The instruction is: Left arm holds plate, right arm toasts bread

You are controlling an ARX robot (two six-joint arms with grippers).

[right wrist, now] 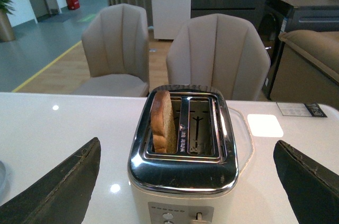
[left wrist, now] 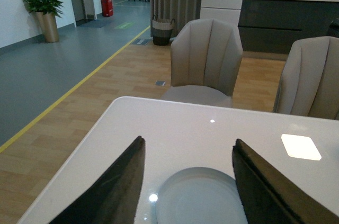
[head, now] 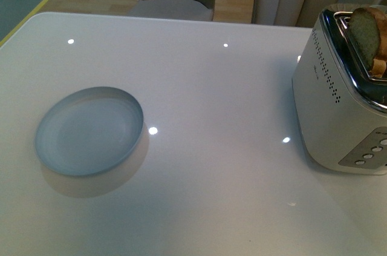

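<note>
The pale blue-grey plate (head: 89, 130) rests empty on the white table at the left. In the left wrist view the plate (left wrist: 198, 197) lies between and below my left gripper's (left wrist: 188, 181) half-open black fingers (left wrist: 114, 192), which do not touch it. A slice of brown bread (head: 366, 35) stands upright in one slot of the silver toaster (head: 341, 98) at the right. My right gripper (right wrist: 185, 181) is open, and the toaster (right wrist: 183, 168) with the bread (right wrist: 161, 121) sits between its spread fingers, apart from both. Neither arm shows in the front view.
The white table (head: 217, 105) has its far edge close behind the plate. Beige chairs (left wrist: 206, 57) stand beyond that edge. The toaster's second slot (right wrist: 201, 126) is empty, and its buttons and lever (right wrist: 197, 216) face the right wrist camera.
</note>
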